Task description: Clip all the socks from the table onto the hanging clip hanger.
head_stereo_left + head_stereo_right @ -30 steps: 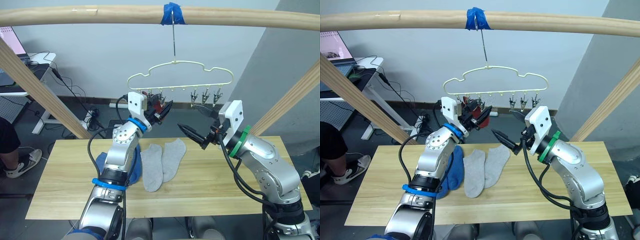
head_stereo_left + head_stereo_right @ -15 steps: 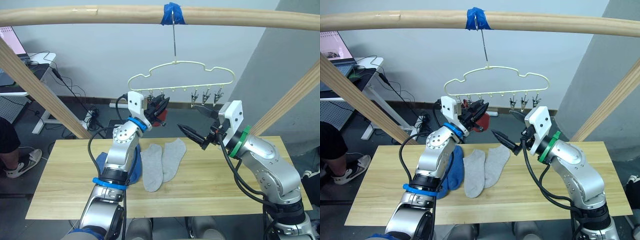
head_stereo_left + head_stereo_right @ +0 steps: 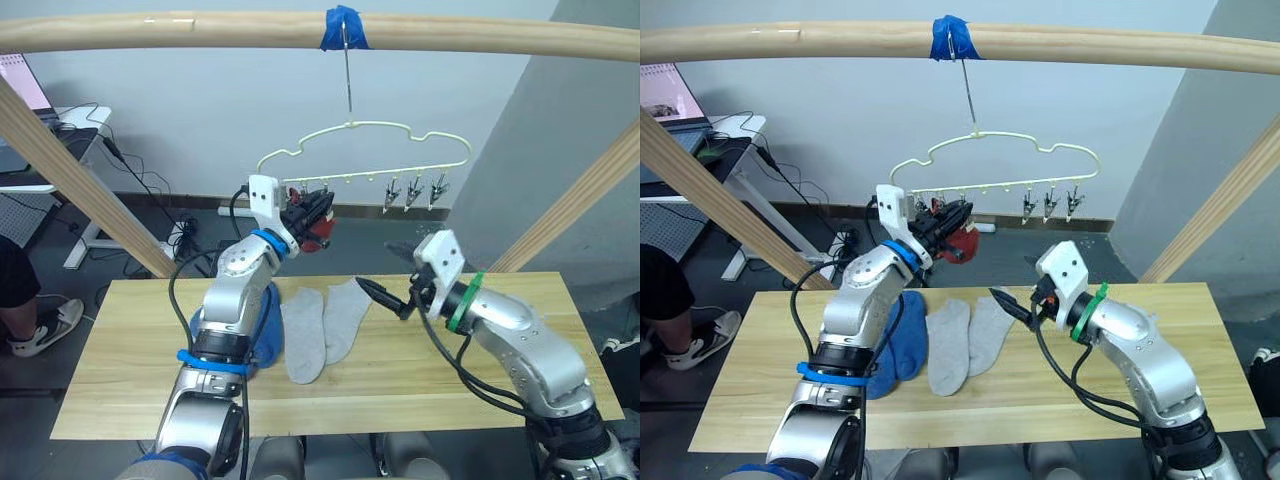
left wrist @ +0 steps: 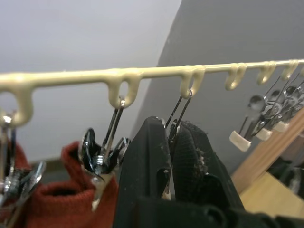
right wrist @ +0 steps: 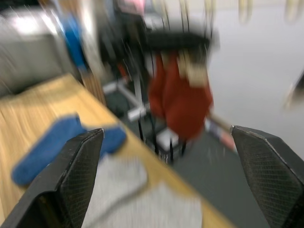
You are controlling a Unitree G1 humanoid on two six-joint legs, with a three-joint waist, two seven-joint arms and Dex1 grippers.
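The pale-yellow clip hanger [image 3: 365,150] hangs by its hook from the wooden rail. My left gripper [image 3: 320,207] is up at its row of clips. In the left wrist view its fingers [image 4: 190,156] are shut on a silver clip [image 4: 172,128]. Two rust red socks [image 3: 313,232] hang from clips just beside it. Two light grey socks [image 3: 322,325] lie side by side on the table [image 3: 130,350]. Blue socks [image 3: 264,330] lie left of them, partly behind my left arm. My right gripper [image 3: 378,295] is open, well above the table, just right of the grey socks.
The round rail [image 3: 200,30] with blue tape [image 3: 345,25] spans overhead, and its slanted legs [image 3: 80,180] stand at both sides of the table. Three free clips [image 3: 410,192] hang at the hanger's right end. A person's shoe [image 3: 40,322] is on the floor at far left.
My right gripper has dropped lower. My left gripper stays at the clips with the red socks.
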